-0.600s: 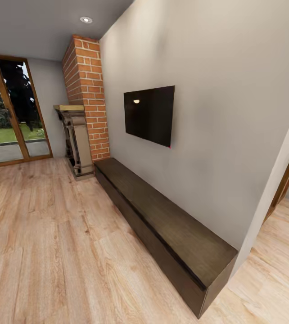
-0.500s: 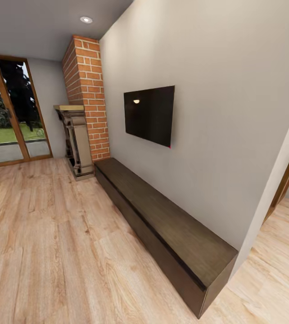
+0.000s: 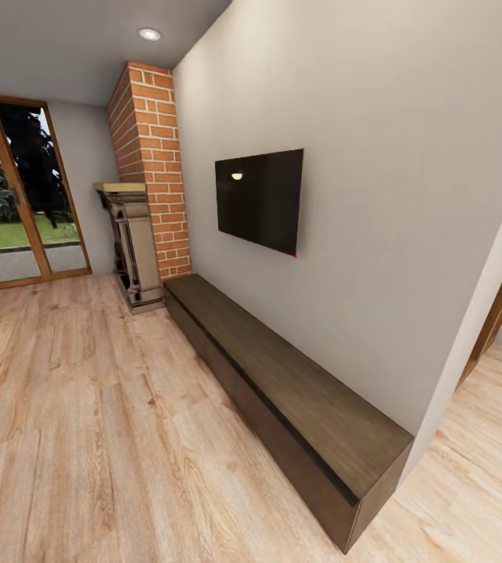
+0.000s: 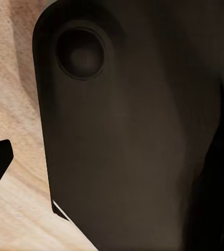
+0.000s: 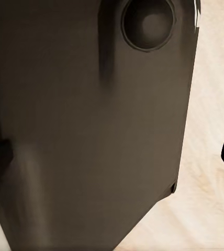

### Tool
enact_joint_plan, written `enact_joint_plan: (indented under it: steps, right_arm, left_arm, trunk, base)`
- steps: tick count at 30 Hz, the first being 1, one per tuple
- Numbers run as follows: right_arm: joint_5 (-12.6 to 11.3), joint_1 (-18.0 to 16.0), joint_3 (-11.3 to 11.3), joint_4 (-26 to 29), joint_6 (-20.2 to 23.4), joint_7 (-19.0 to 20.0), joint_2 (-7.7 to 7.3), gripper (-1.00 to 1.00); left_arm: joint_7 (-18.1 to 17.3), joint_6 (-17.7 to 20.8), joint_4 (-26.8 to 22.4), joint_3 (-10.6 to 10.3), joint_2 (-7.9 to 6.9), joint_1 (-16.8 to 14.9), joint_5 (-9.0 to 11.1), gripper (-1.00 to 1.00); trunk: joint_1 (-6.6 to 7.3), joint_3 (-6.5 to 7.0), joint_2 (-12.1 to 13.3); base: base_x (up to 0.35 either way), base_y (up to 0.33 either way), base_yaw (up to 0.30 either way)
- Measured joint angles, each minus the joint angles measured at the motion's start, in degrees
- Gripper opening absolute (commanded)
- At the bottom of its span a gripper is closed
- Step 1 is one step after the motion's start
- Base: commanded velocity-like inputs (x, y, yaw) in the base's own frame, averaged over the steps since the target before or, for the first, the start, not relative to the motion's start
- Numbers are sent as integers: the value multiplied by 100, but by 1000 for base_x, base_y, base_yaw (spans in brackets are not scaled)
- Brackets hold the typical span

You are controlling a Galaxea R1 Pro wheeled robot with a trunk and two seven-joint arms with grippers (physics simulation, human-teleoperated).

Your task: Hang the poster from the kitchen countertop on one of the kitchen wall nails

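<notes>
A long dark wooden bench [image 3: 282,391] runs from 11 to 5 o'clock along the grey wall [image 3: 392,195], under a black TV [image 3: 259,199]. Brick chimney [image 3: 151,164] and wood floor [image 3: 87,438] beyond. Gripper states: cannot tell.

Even, soft indoor light fills the room in the head view, coming from the ceiling. A recessed ceiling lamp [image 3: 149,34] glows white and reflects as a small spot on the black TV screen [image 3: 259,199]. Straight lines lean toward the edges, a wide-angle stretch. Both wrist views are dim and soft, with a dark panel [image 4: 127,136] close to the lens.
</notes>
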State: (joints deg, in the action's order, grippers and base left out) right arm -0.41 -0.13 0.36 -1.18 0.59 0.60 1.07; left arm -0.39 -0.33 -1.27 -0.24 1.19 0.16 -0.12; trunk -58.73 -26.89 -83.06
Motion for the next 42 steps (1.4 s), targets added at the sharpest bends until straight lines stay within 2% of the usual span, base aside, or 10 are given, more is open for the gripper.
enact_joint_plan:
  steps: [6,10,15,16,17,18,19,20,29,42]
  right_arm:
    - [2,-1,-1,1,2,-2,-2,100]
    - [17,-132,-30,132,-114,-42,-130,100]
    - [17,-296,-42,300,-261,-56,-291,100]
    - [15,-374,-44,873,-875,-57,-608,100]
    - [15,-745,-50,2060,-914,-59,-736,100]
    - [19,-1166,-37,2644,-926,-59,-757,100]
    - [19,-1279,-37,2633,-930,-61,-764,100]
    - [16,-914,-39,2631,-933,-62,-770,100]
    - [17,-820,-37,2642,-946,-68,-851,100]
    - [17,-818,-36,2638,-946,-68,-855,100]
  left_arm:
    - [0,0,0,0,-1,0,-1,100]
    - [13,-17,-127,16,128,0,-28,100]
    - [19,-26,-287,35,163,0,-40,100]
    - [21,-24,-669,44,166,2,-41,100]
    - [23,-24,-1468,53,154,2,-39,100]
    - [26,-24,-2561,62,128,0,-37,100]
    - [26,-24,-3728,65,116,-13,-35,100]
    - [25,-23,-3849,69,107,-2,-33,100]
    - [14,-30,-3833,79,73,0,-9,100]
    - [9,-31,-3826,95,64,0,-2,100]
  trunk:
    - [0,0,0]
    - [0,1,1]
    - [0,1,1]
    - [0,0,1]
    - [0,0,1]
    - [0,2,1]
    - [0,4,1]
    - [0,0,0]
    - [0,1,1]
    - [0,45,1]
  base:
    - [0,0,0]
    - [0,0,0]
    - [0,0,0]
    - [0,0,0]
    - [0,0,0]
    - [0,0,0]
    - [0,0,0]
    - [0,0,0]
    - [0,0,-12]
    - [0,0,-221]
